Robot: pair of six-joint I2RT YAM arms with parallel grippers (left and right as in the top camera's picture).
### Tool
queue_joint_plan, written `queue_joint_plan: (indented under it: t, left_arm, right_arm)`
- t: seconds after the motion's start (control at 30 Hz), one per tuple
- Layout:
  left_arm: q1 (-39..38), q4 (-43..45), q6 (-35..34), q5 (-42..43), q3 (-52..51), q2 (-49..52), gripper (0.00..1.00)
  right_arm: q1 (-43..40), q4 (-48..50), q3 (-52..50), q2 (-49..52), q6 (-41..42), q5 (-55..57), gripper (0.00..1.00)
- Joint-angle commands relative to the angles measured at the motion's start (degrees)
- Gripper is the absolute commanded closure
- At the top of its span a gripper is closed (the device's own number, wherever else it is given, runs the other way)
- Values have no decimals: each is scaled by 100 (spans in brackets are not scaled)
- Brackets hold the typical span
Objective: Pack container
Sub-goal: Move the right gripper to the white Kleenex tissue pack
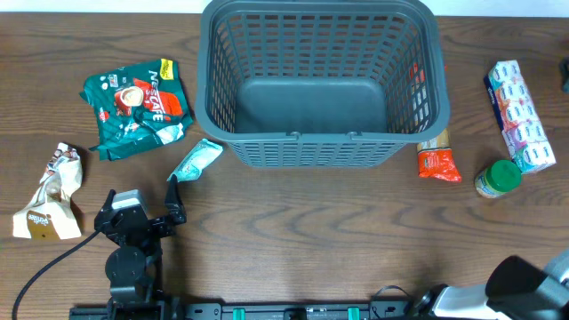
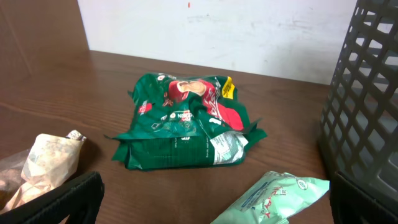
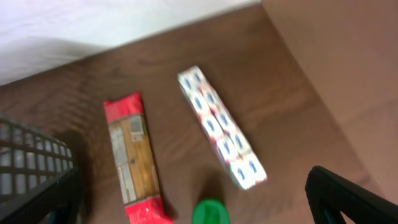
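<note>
1. The container [image 1: 311, 149] is a rectangular basket of dark grey plastic with slotted lattice walls, a thick rim and a smooth solid floor. It stands on a dark wood-grain table [image 1: 311, 240].
2. Left of the container lies a crinkled green foil pouch [image 1: 138, 107]. A slim mint-green packet [image 1: 196, 160] lies near its front left corner. Further left is a crumpled cream bag [image 1: 52, 197].
3. A flat red packet [image 1: 437, 162] lies just beside the container's front right corner. Beyond it are a green-lidded jar [image 1: 498, 178] and a long white pack printed in blue [image 1: 520, 116].
4. The left gripper [image 1: 142, 212] sits before the container's left corner, apart from it. Its jaws are spread wide and hold nothing, and the mint-green packet lies between it and the container.
5. The right gripper [image 1: 518, 277] is well off the container's front right corner. Its black finger [image 3: 348, 199] stands far out at the edge of the wrist view, so the jaws are wide apart, and nothing is between them.
</note>
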Motion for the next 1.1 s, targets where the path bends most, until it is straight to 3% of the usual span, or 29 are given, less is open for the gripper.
queue_joint_plan:
  t: [0.0, 0.2, 0.43, 0.83, 1.07]
  left_arm:
    - [35, -164, 2, -68, -111, -4, 1]
    - [35, -164, 2, -68, -111, -4, 1]
    - [35, -164, 0, -68, -111, -4, 1]
    - [35, -164, 0, -68, -111, -4, 1]
    - [35, -164, 2, -68, -111, -4, 1]
  right_arm:
    - [-323, -61, 146, -68, 162, -310, 1]
    - [-339, 131, 149, 15, -1023, -601, 1]
    - [-334, -46, 168, 750, -1491, -874, 1]
    - [155, -1438, 2450, 2822, -1926, -284, 1]
    - [260, -1488, 2618, 3399, -2124, -155, 1]
